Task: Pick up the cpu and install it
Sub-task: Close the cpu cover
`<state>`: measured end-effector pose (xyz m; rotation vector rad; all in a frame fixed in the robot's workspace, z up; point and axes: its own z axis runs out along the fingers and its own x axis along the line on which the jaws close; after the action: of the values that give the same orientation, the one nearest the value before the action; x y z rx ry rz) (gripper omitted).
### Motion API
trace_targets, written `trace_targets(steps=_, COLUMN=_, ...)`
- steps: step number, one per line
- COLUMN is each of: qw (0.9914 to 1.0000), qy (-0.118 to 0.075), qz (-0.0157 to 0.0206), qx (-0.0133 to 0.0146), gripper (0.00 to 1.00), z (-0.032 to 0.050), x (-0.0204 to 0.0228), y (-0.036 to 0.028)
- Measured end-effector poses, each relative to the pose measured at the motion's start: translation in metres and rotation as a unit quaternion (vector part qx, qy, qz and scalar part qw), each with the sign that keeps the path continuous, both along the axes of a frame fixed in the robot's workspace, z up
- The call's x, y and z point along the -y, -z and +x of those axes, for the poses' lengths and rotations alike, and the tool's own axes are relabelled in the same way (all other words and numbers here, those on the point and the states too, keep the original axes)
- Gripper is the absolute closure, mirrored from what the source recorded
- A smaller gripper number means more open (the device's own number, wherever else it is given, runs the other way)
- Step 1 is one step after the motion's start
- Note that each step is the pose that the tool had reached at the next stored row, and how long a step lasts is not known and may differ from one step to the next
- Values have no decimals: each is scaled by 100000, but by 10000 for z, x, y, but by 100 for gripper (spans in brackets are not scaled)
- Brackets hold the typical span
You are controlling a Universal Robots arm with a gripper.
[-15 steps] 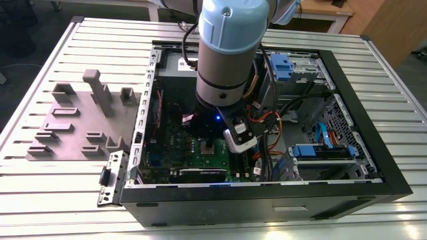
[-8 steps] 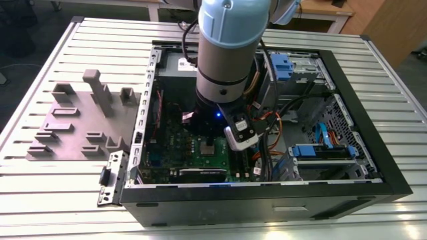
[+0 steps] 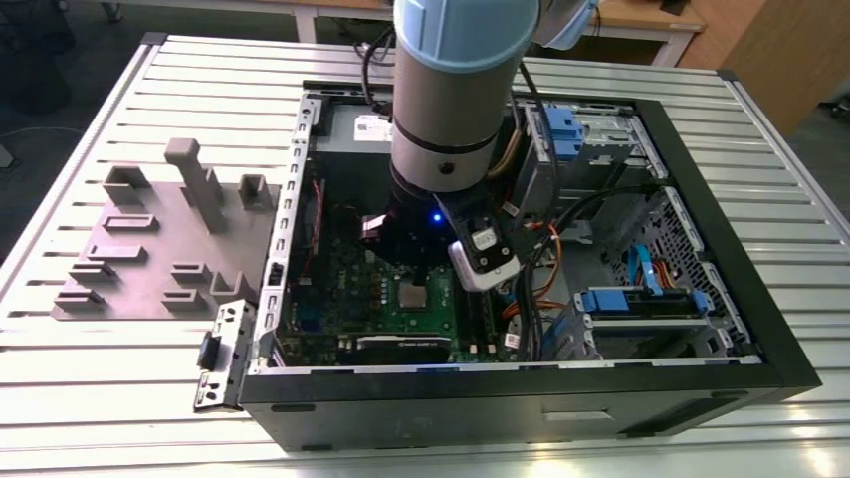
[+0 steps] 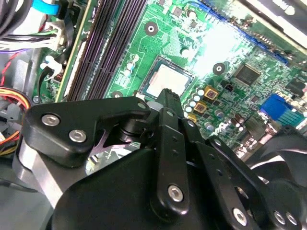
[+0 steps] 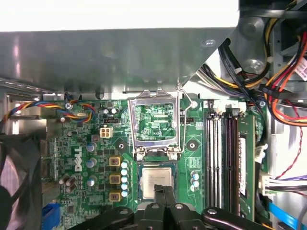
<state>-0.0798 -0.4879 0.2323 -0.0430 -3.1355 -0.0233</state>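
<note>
The cpu (image 5: 154, 178), a small square chip with a pale silver top, lies flat in its socket on the green motherboard (image 5: 86, 158). It also appears in the second wrist view as the cpu (image 4: 167, 78) and in the exterior view as the cpu (image 3: 414, 296). The silver socket frame (image 5: 156, 96) is swung open and stands up beside the socket. My gripper (image 5: 163, 193) hovers just over the chip's near edge, fingers pressed together with nothing between them. In the second wrist view the gripper (image 4: 168, 94) tip points at the chip.
The arm (image 3: 452, 100) reaches down into the open computer case (image 3: 743, 329). Dark memory slots (image 5: 223, 158) run beside the socket. Cable bundles (image 5: 283, 81) and a fan (image 5: 17, 187) flank the board. A grey plate with plastic blocks (image 3: 159, 239) lies on the exterior view's left.
</note>
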Motion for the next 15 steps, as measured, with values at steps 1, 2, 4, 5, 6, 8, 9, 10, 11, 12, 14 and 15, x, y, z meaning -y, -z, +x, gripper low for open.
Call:
trace_targets(steps=1, qw=100000, qy=-1, qz=-121, qx=29, gripper=89, z=0, x=0, y=-20)
trace_targets(steps=2, qw=100000, qy=-3, qz=-198, qx=70, gripper=89, z=0, x=0, y=-36)
trace_targets(steps=4, qw=100000, qy=-5, qz=-212, qx=169, gripper=89, z=1, x=0, y=-50)
trace_targets(steps=5, qw=100000, qy=-1, qz=-200, qx=195, gripper=89, z=0, x=-1, y=-49)
trace_targets(steps=6, qw=100000, qy=0, qz=-201, qx=204, gripper=89, z=-1, x=-2, y=-50)
trace_targets(steps=8, qw=99998, qy=-511, qz=-216, qx=214, gripper=89, z=-1, x=-7, y=-51)
trace_targets(steps=9, qw=99991, qy=-1274, qz=-218, qx=211, gripper=89, z=-1, x=-7, y=-51)
trace_targets(steps=10, qw=99976, qy=-2164, qz=-217, qx=212, gripper=89, z=-2, x=-7, y=-50)
trace_targets(steps=11, qw=99952, qy=-3070, qz=-209, qx=215, gripper=89, z=-1, x=-7, y=-49)
trace_targets(steps=12, qw=99921, qy=-3960, qz=-208, qx=217, gripper=89, z=-1, x=-7, y=-48)
trace_targets(steps=14, qw=99830, qy=-5823, qz=-205, qx=222, gripper=89, z=-1, x=-7, y=-46)
trace_targets(steps=15, qw=99801, qy=-6294, qz=-207, qx=225, gripper=89, z=-1, x=-7, y=-47)
